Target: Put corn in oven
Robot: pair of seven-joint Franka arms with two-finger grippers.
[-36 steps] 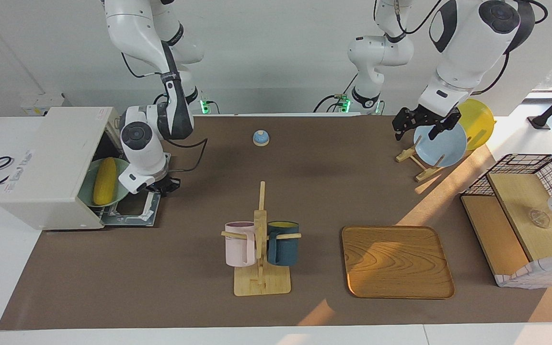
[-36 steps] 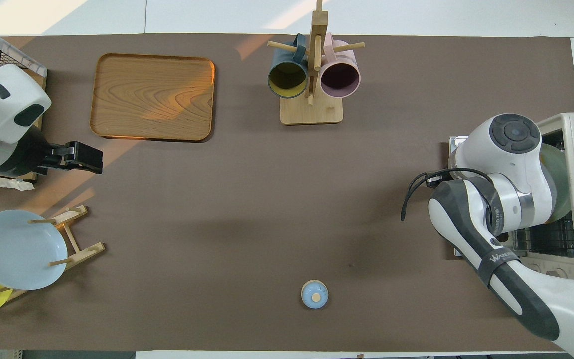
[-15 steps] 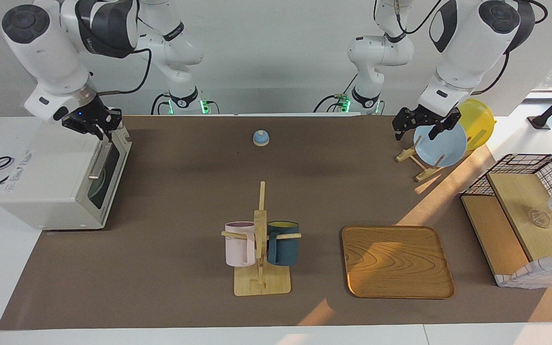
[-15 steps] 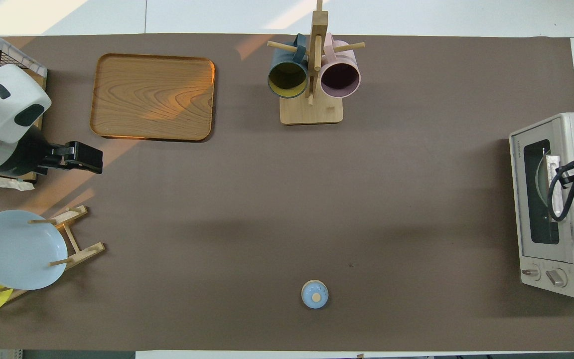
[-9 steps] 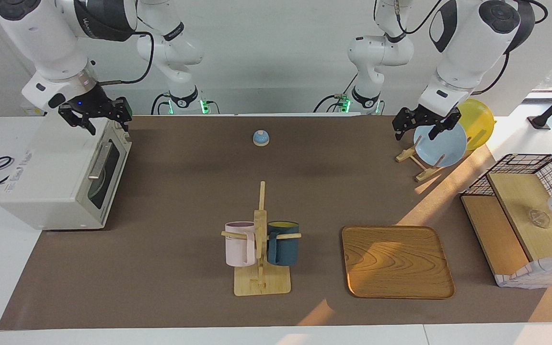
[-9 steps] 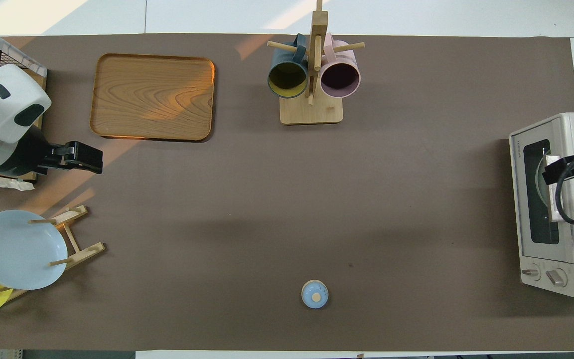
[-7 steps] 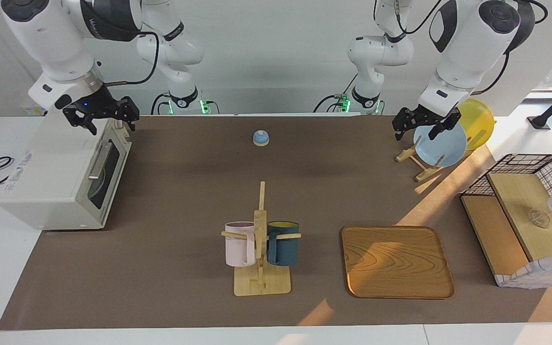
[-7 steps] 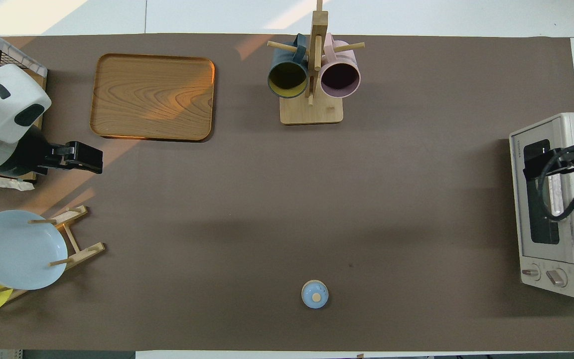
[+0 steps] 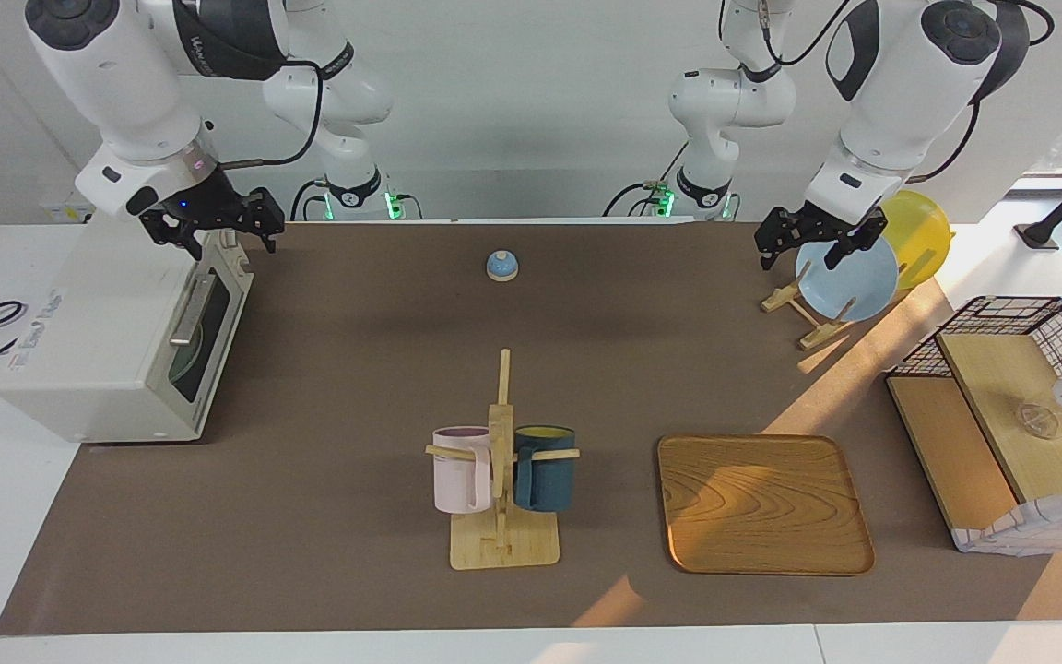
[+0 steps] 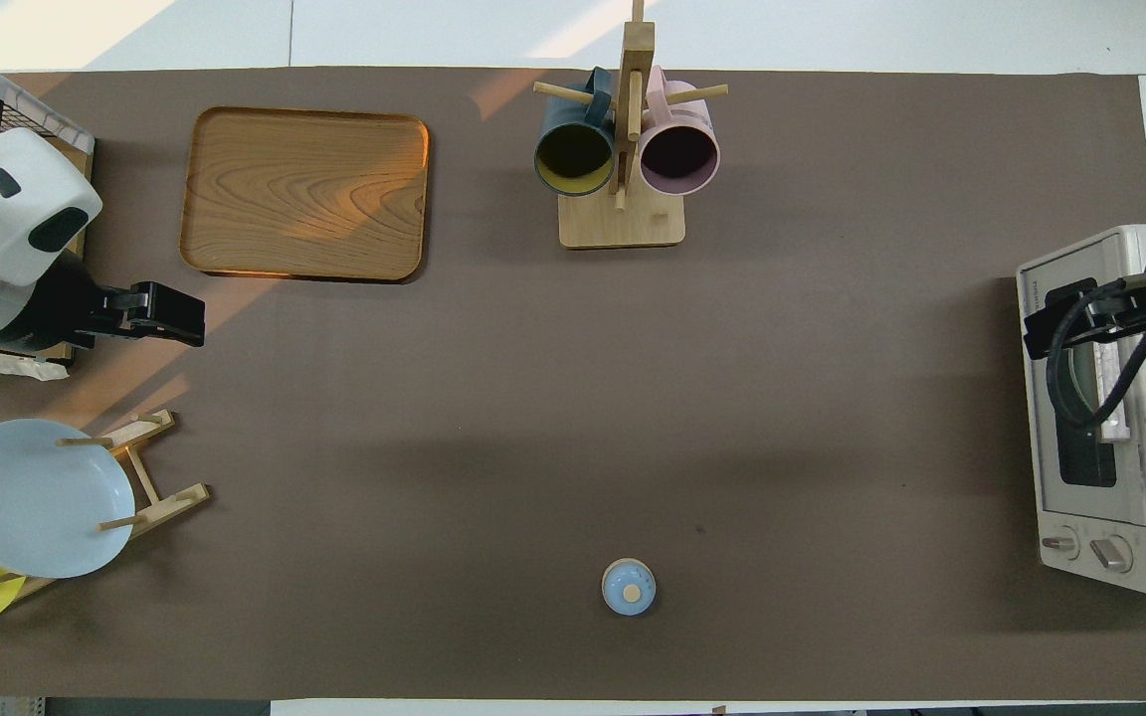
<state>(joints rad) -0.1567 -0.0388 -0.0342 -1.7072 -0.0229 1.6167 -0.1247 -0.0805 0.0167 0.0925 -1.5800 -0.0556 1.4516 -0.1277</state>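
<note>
Corn is nowhere to be seen from where I stand; the oven (image 9: 116,341) has its door up and shut, and through the dark glass only the pale curve of a plate (image 9: 182,361) shows. The oven sits at the right arm's end of the table, its front facing the mug rack (image 9: 501,461).

The right gripper (image 9: 216,224) hangs in the air over the oven's top front edge, toward the end farther from the robots, just above the door's upper edge and touching nothing. Its fingers are spread wide and nothing sits between them. From overhead the same gripper (image 10: 1070,313) shows as a dark bar across the door's window, with its black cable looping down over the glass.

The left gripper (image 9: 812,238) waits well away from the oven, at the left arm's end of the table, between the wooden tray and the wooden stand with the blue plate (image 9: 847,278) and the yellow plate (image 9: 920,236). Its fingers also stand apart and empty, high over the table.

Measured from the oven: the small blue bell (image 9: 501,266) lies toward the table's middle and near the robots' edge; the mug rack, with a pink mug (image 9: 460,480) and a dark blue mug (image 9: 546,480), stands farther from the robots; the wooden tray (image 9: 761,503) lies further along toward the left arm's end, and the wire basket (image 9: 1010,415) is farthest from the oven.
</note>
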